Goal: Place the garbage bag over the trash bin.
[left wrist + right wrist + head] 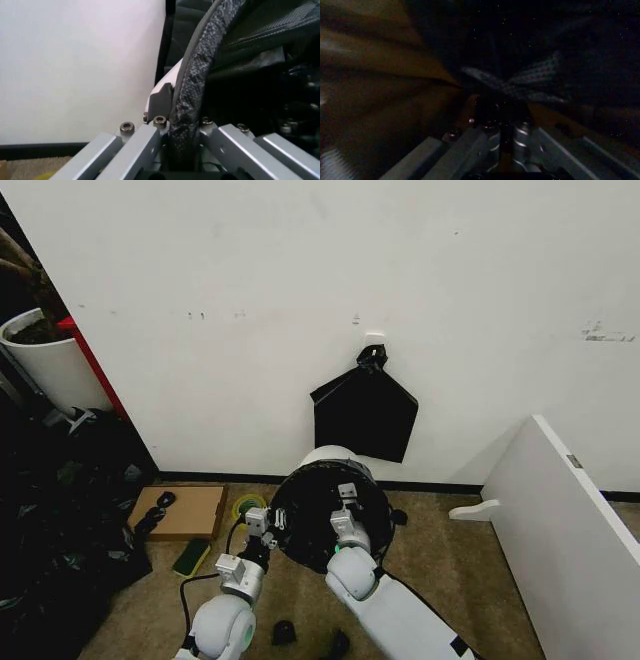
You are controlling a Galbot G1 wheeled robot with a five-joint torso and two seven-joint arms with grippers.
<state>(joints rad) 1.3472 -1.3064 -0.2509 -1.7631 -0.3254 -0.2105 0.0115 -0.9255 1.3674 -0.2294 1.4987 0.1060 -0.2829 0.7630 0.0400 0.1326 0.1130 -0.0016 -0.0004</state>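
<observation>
The trash bin (326,453) stands on the floor by the wall, a strip of its cream-white wall showing at the far side. The garbage bag (310,515), thin black film, is spread over its mouth. My left gripper (266,526) is at the bin's left rim, shut on the bag's rolled edge. In the left wrist view the fingers (150,140) pinch that black edge (192,78) beside the white bin wall (168,78). My right gripper (345,516) is over the bin's right half; in the right wrist view the gripper (503,112) is shut on a dark fold of the bag (530,80).
A flat black bag (366,416) hangs from a wall hook behind the bin. A white pot with soil (48,365) and a heap of black sheeting (55,510) lie left. Cardboard (185,510), a tape roll (247,504) and a sponge (190,557) lie beside the bin. A white panel (560,525) stands right.
</observation>
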